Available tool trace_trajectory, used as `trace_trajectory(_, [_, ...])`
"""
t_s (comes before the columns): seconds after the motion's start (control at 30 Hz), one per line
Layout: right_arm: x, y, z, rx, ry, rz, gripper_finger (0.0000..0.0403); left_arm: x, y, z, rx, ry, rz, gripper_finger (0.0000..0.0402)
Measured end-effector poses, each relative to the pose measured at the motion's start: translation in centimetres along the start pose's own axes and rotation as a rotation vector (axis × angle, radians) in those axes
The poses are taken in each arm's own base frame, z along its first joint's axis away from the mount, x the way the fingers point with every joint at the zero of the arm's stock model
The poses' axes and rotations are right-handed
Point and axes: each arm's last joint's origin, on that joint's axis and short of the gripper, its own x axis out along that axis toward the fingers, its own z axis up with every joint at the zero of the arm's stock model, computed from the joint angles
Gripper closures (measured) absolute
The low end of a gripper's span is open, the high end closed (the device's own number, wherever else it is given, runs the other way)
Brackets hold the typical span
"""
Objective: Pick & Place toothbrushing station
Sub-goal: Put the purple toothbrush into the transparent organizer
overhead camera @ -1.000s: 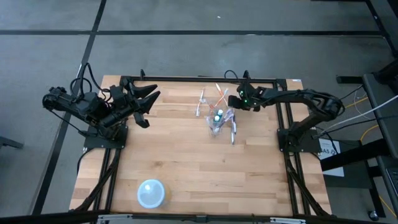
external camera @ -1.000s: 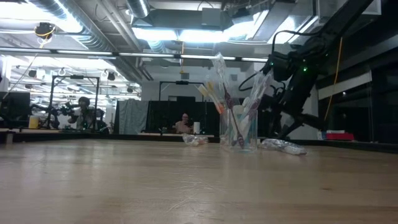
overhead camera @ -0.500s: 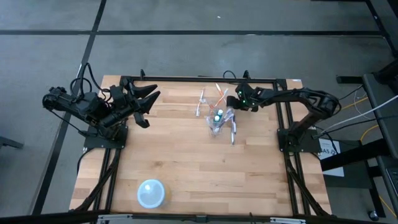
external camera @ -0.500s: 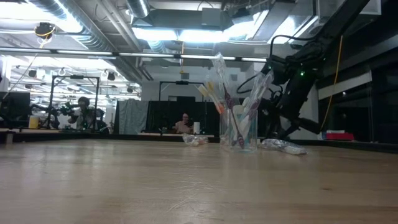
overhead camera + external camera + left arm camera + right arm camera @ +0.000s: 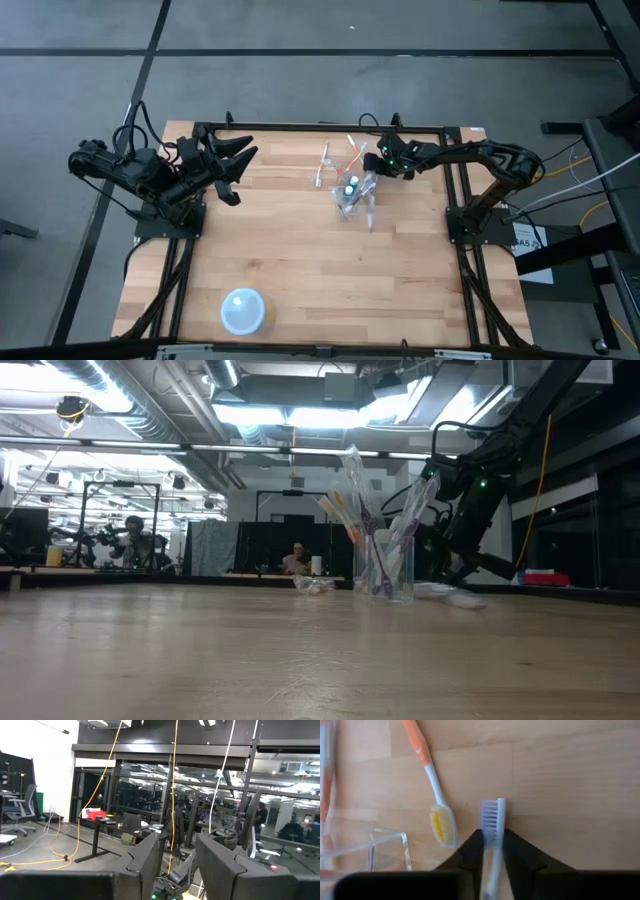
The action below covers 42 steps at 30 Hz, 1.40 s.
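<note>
Right gripper (image 5: 490,851) has its two dark fingers closed narrowly on a thin white toothbrush (image 5: 492,827) — the bristled head with pale purple bristles stands out past the fingertips, above the pale wooden table (image 5: 560,775). Beside that head an orange-handled white toothbrush (image 5: 431,780) with yellowish bristles lies flat on the wood, and a corner of the small clear plastic cup (image 5: 387,850) shows just next to it.

From above, the right gripper (image 5: 385,158) reaches in from the right side of the table (image 5: 300,260) and sits just beside the cup (image 5: 350,192), which stands near the far middle of the table with a bunch of toothbrushes (image 5: 355,150) fanning out of it. A few loose toothbrushes (image 5: 323,165) lie on the wood close by, on the cup's left. At table height the cup (image 5: 388,572) stands upright, the brushes (image 5: 352,495) leaning out of its top, the right arm (image 5: 470,500) coming down just behind it.

Left gripper (image 5: 232,165) hangs over the table's far-left part, well apart from the cup, its fingers (image 5: 150,862) parted with nothing between them. A pale blue round bowl (image 5: 243,310) sits near the front edge — well away from everything else.
</note>
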Motion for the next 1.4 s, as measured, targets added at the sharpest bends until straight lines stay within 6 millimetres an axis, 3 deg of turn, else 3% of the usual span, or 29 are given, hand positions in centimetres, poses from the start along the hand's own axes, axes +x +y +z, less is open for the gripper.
trace_trajectory(0.13, [0.0,0.0,0.1,-0.014,-0.016,-0.009,0.0387,0.0,0.0,0.0,0.001,0.0,0.001,0.0274])
trace_trajectory(0.3, [-0.3,0.1,0.1,-0.036,-0.047,-0.008,0.0394,0.0,0.0,0.0,0.002,0.0,0.001,0.0274])
trace_trajectory(0.4, [-2.1,1.0,-0.2,-0.074,-0.135,0.024,0.0395,0.0,0.0,0.0,0.002,0.0,0.004,0.0274])
trace_trajectory(0.53, [-6.1,2.4,-1.2,-0.121,-0.27,0.114,0.0398,0.0,0.0,0.0,0.001,0.001,0.004,0.0274])
trace_trajectory(0.63, [-9.8,3.5,-3.3,-0.14,-0.374,0.204,0.0398,0.0,0.0,0.0,0.006,0.001,0.008,0.0274])
trace_trajectory(0.77, [-13.8,4.0,-7.6,-0.169,-0.45,0.323,0.04,-0.1,0.2,0.1,0.022,0.001,0.033,0.0274])
trace_trajectory(0.97, [-17.7,5.1,-13.2,-0.212,-0.697,0.502,0.04,-0.2,0.4,0.4,0.038,-0.004,0.046,0.0274])
trace_trajectory(1.17, [-18.6,6.8,-16.0,-0.227,-0.769,0.633,0.0401,-0.3,0.6,0.6,0.013,-0.011,0.056,0.0274])
trace_trajectory(1.4, [-17.8,7.9,-19.3,-0.231,-0.724,0.738,0.0401,-0.3,0.6,0.7,-0.017,-0.021,0.05,0.0274])
